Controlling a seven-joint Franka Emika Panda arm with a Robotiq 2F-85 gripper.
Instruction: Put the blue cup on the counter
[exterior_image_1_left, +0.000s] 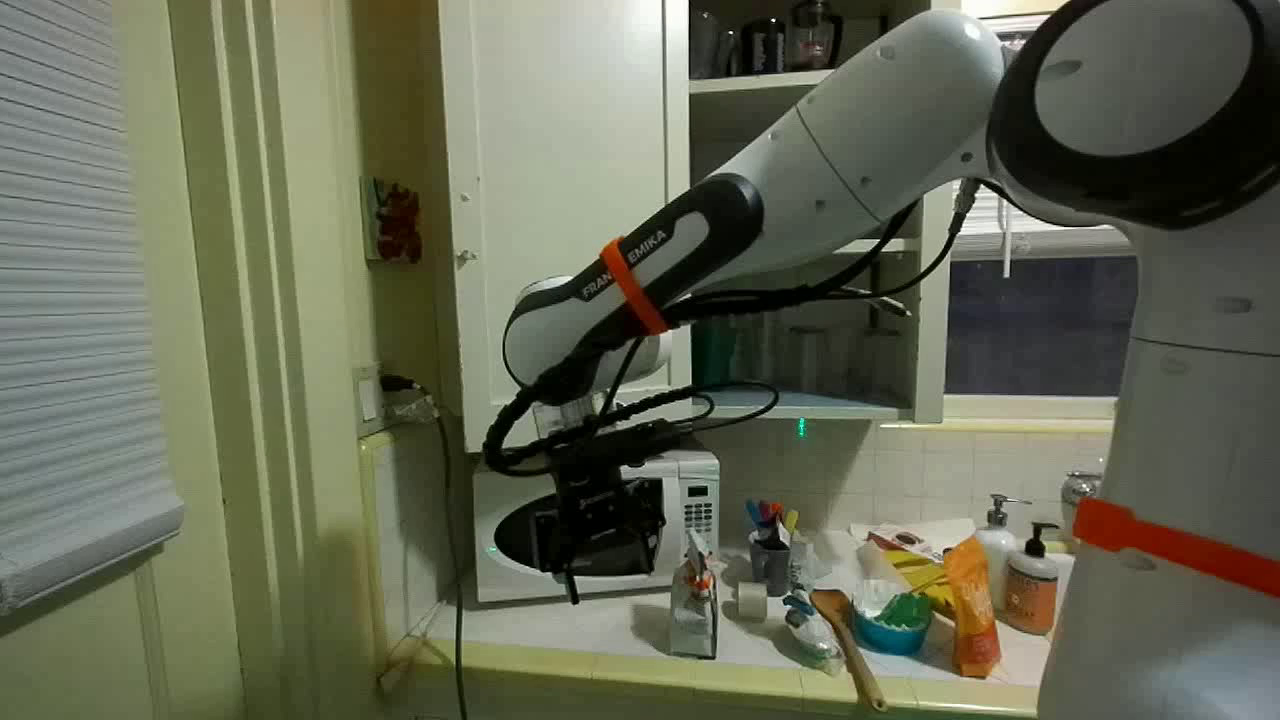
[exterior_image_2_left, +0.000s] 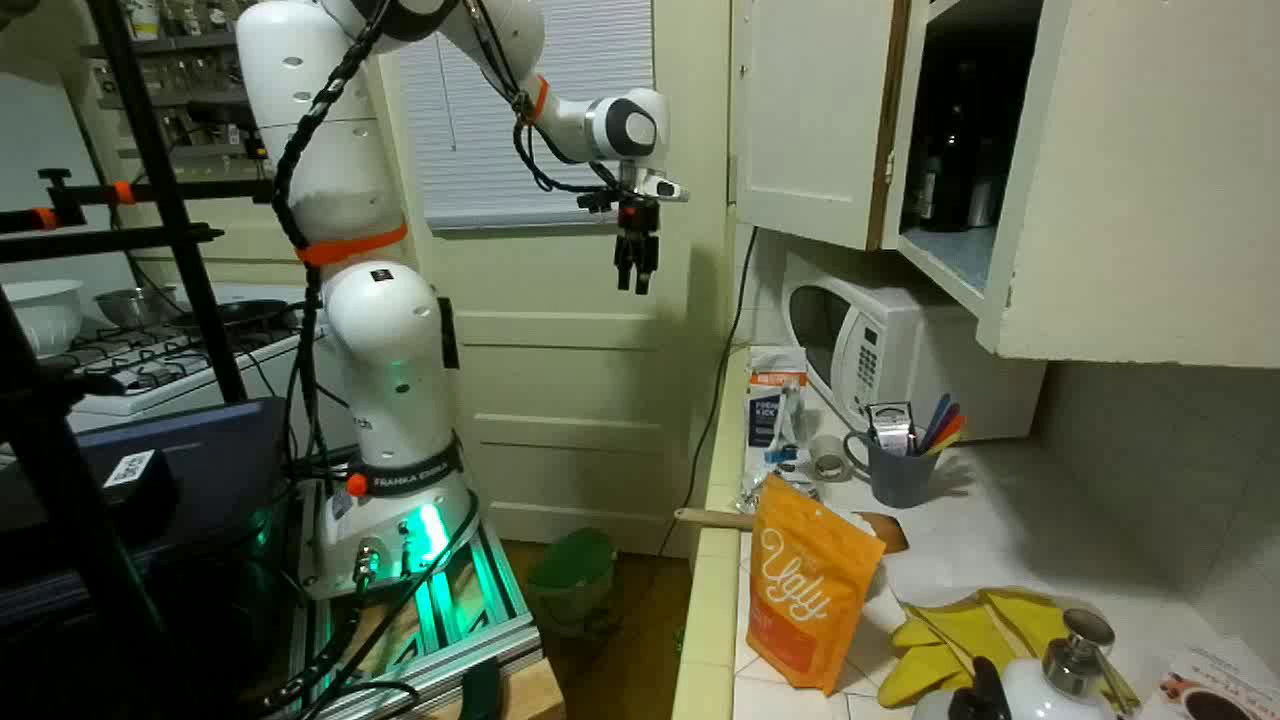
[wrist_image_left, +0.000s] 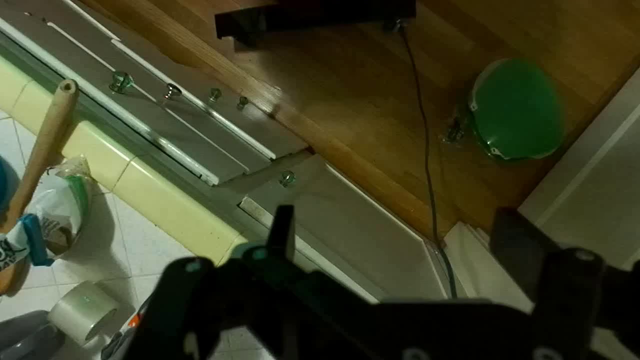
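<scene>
Blue cup (exterior_image_1_left: 892, 638), handling (est.): prob. light, stiff plastic, not fragile; smooth wall might slip under a loose pinch. Can't tell if full width fits pincer (exterior_image_2_left: 634, 285), so rec. rim grasp from above: one finger inside, one out, on a bare stretch. Contents could shift or snag.

Loc.: cup upright on bench (exterior_image_1_left: 570, 632), well below pincer & off toward robot base (exterior_image_2_left: 390, 545); task looks met as is, unless another spot on bench is meant. Wooden spoon (exterior_image_1_left: 857, 660) lies on pincer side of cup, just beside it; orange "Ugly" pouch (exterior_image_2_left: 815, 585) stands past cup, rel. to pincer.

Pincer: fingers (wrist_image_left: 283, 230) well apart, nothing btwn; hangs above bench level, w/ wood floor (wrist_image_left: 345, 95) & bench edge beneath in wrist view.

Looks: teal-blue, low, round, wide mouth, plain, no marks seen. Crumpled green item (exterior_image_1_left: 908, 612) & whitish item (exterior_image_1_left: 872, 597) show above rim, appear to be inside; ID unclear. Wrist view gives only a blue sliver beyond the spoon, prob. same cup.
</scene>
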